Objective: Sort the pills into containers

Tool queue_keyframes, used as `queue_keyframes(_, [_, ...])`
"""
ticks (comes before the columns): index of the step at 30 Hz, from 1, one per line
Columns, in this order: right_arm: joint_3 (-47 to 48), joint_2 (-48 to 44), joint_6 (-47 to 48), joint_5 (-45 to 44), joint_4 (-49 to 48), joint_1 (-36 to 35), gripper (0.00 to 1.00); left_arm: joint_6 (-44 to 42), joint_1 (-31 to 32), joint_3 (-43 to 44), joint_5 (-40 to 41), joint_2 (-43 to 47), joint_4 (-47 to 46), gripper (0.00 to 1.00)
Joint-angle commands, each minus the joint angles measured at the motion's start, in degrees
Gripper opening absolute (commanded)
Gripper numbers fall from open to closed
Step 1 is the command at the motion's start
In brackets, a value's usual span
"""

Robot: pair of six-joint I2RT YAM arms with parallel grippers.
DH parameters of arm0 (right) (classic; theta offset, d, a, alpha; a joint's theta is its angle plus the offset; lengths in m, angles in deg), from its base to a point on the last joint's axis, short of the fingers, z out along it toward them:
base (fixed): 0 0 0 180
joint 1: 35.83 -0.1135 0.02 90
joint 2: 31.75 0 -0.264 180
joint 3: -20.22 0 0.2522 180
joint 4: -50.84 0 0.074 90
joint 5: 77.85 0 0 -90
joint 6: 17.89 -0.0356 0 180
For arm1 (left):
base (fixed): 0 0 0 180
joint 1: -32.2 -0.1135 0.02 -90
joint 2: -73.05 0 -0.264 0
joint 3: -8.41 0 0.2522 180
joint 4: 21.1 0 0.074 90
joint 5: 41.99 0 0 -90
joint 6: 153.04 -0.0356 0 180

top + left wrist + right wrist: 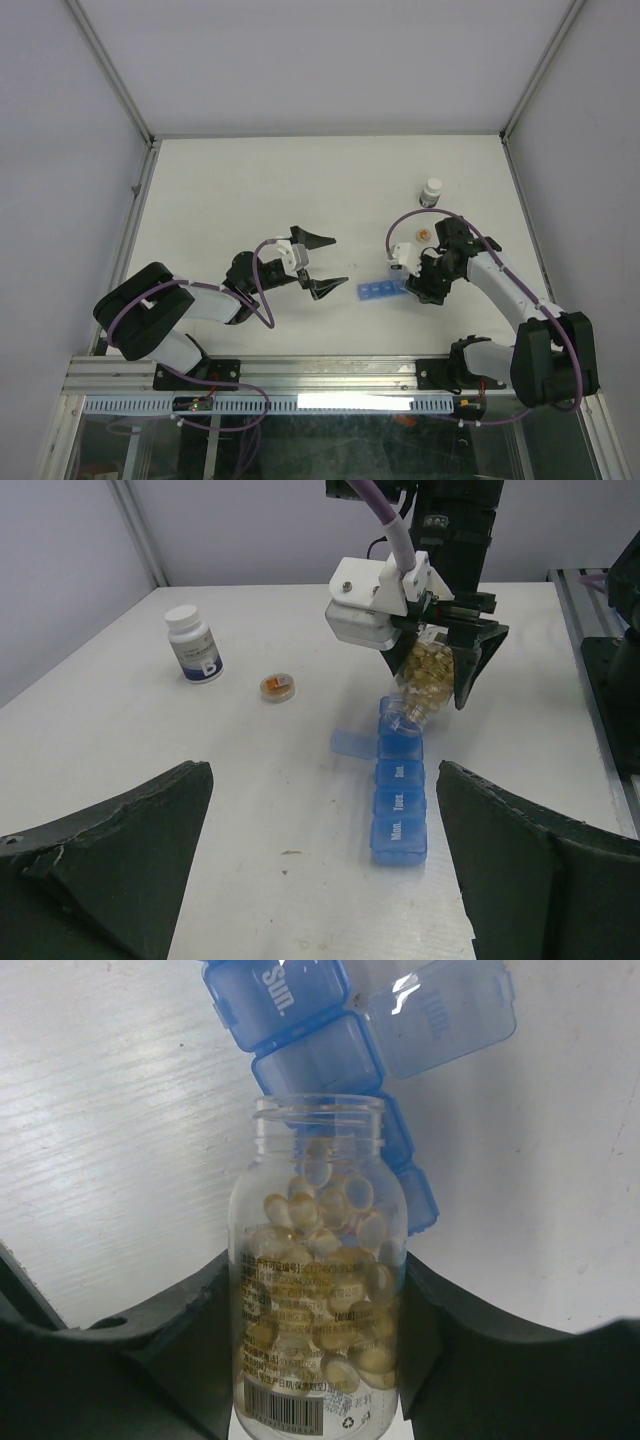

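My right gripper [320, 1345] is shut on a clear, uncapped bottle [318, 1290] full of yellow-tan pills [335, 1260]. The bottle is tilted mouth-down over the translucent-blue pill organizer [290, 1010], next to a compartment whose lid [440, 1015] is flipped open. The organizer [378, 290] lies mid-table; its other lids [400, 815] are closed. In the left wrist view the bottle [425, 685] hangs above the organizer's far end. My left gripper [335, 262] is open and empty, its fingers [130, 850] spread just left of the organizer's near end.
A small white-capped bottle [431, 192] stands at the back right, but at the back left in the left wrist view [193, 643]. A small round cap with orange bits [277, 687] lies beside it on the table [250, 190].
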Motion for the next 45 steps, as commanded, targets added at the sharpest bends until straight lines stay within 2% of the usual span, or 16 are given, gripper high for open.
queue_keyframes(1, [0.60, -1.36, -1.66, -0.01, -1.77, -0.18, 0.00, -1.56, -0.40, 0.40, -2.04, -0.19, -3.34, 0.99])
queue_keyframes(5, [1.16, -0.94, -0.60, 2.36, 0.88, -0.11, 0.00, -1.56, -0.45, 0.40, -2.07, -0.22, -3.27, 0.99])
queue_keyframes(8, [0.15, -2.36, -2.26, -1.73, -2.78, -0.16, 0.00, -1.56, -0.48, 0.33, -2.22, -0.14, -3.31, 0.99])
queue_keyframes(11, [1.21, -1.97, 0.28, 3.91, 1.60, -0.10, 0.00, -1.63, -0.47, 0.31, -2.25, -0.14, -3.30, 0.99])
queue_keyframes(13, [0.03, -2.76, -1.80, -0.98, -2.34, -0.14, 0.00, -1.64, -0.43, 0.25, -2.33, -0.07, -3.29, 0.99])
queue_keyframes(16, [1.40, -1.98, 0.20, 3.74, 1.25, -0.10, 0.00, -1.62, -0.46, 0.23, -2.46, -0.09, -3.42, 0.99])
queue_keyframes(18, [0.20, -2.14, -2.17, -1.76, -2.66, -0.10, 0.00, -1.69, -0.48, 0.16, -2.55, -0.06, -3.47, 0.99])
queue_keyframes(21, [1.61, -1.68, -0.13, 4.09, 1.49, -0.16, 0.00, -1.69, -0.43, 0.14, -2.59, -0.05, -3.56, 0.99])
queue_keyframes(23, [0.54, -1.85, -2.34, -1.07, -2.15, -0.21, 0.00, -1.71, -0.43, 0.14, -2.66, 0.00, -3.55, 0.99])
queue_keyframes(29, [0.59, -1.24, -1.92, -0.27, -1.47, -0.03, 0.00, -1.80, -0.43, 0.12, -2.80, -0.06, -3.63, 0.99])
queue_keyframes(32, [1.64, -0.95, 0.16, 4.98, 2.51, -0.10, 0.00, -1.78, -0.43, 0.05, -2.86, -0.05, -3.68, 0.99])
queue_keyframes(34, [0.29, -1.61, -3.19, -1.68, -2.84, -0.10, 0.00, -1.80, -0.48, 0.05, -2.95, -0.05, -3.71, 0.99])
queue_keyframes(37, [1.43, -0.40, -0.98, 3.59, 1.27, -0.14, 0.00, -1.82, -0.46, 0.05, -2.95, -0.10, -3.79, 0.99])
queue_keyframes(39, [0.20, -0.68, -3.81, -2.88, -3.43, -0.27, 0.00, -1.78, -0.45, -0.02, -2.95, -0.04, -3.84, 0.99])
queue_keyframes(42, [1.42, 0.13, -1.68, 2.40, 0.87, -0.27, 0.00, -1.82, -0.48, 0.05, -2.95, -0.07, -3.85, 0.99])
queue_keyframes(45, [0.29, -0.49, -3.07, -2.34, -2.44, -0.22, 0.00, -1.82, -0.47, 0.05, -3.03, -0.05, -3.81, 0.99])
